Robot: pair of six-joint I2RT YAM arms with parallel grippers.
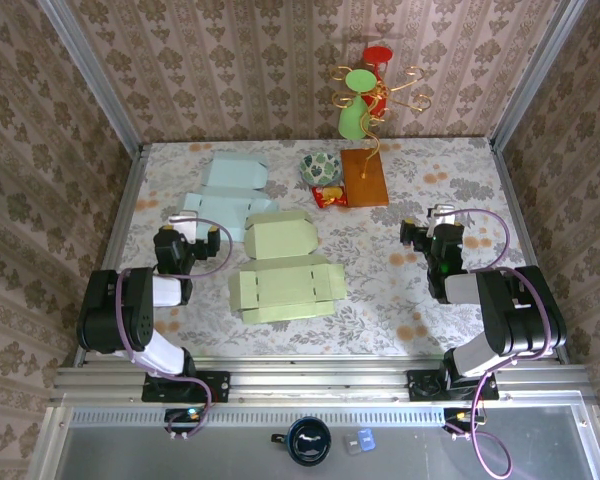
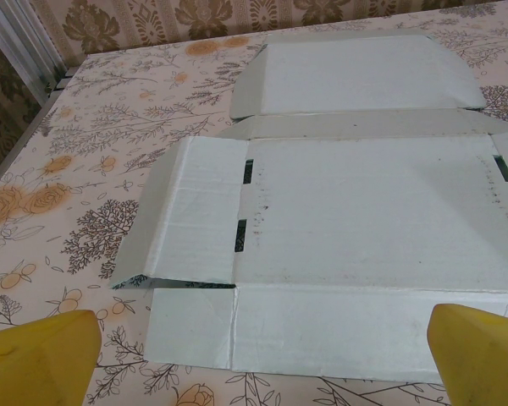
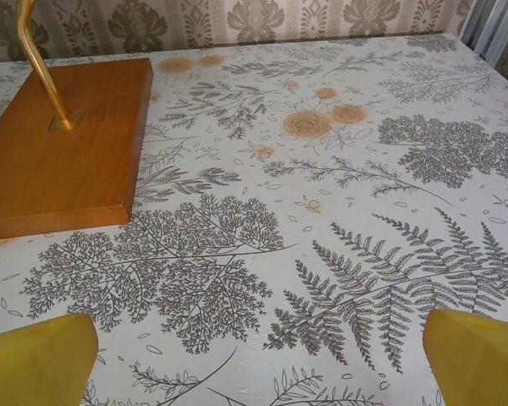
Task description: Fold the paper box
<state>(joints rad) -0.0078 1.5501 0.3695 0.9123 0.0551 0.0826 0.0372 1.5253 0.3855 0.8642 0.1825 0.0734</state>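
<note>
Two unfolded boxes are laid out flat on the flower-print table (image 1: 400, 300), so nothing is folded yet. One light-blue paper box blank (image 1: 235, 172) is set by the far-left corner, its lid panel at the far end and its base just nearer, toward the left edge. A pale-green paper box blank (image 1: 282, 237) is placed around the middle of the table, with its base just nearer the front edge, flaps spread out to its sides. The left gripper (image 1: 192, 232) is held low by the left edge, right at the near side of the light-blue blank. In the left wrist view that blank (image 2: 364, 228) is seen lying flat with one end flap lifted a bit, its lid panel beyond the base, and the left gripper (image 2: 258, 364) is spread wide, yellow fingertips (image 2: 38, 359) well apart with nothing gripped between them. The right gripper (image 1: 435, 222) is found near the right edge over bare tablecloth (image 3: 364, 211), and its wrist view shows it (image 3: 258, 364) opened just as wide with nothing in it. At the far edge a brown wooden slab with a gold wire stem (image 1: 364, 176) (image 3: 63, 152) is stood, with a round green patterned bowl (image 1: 321, 167) and a small red packet (image 1: 329, 196) just to its left.
</note>
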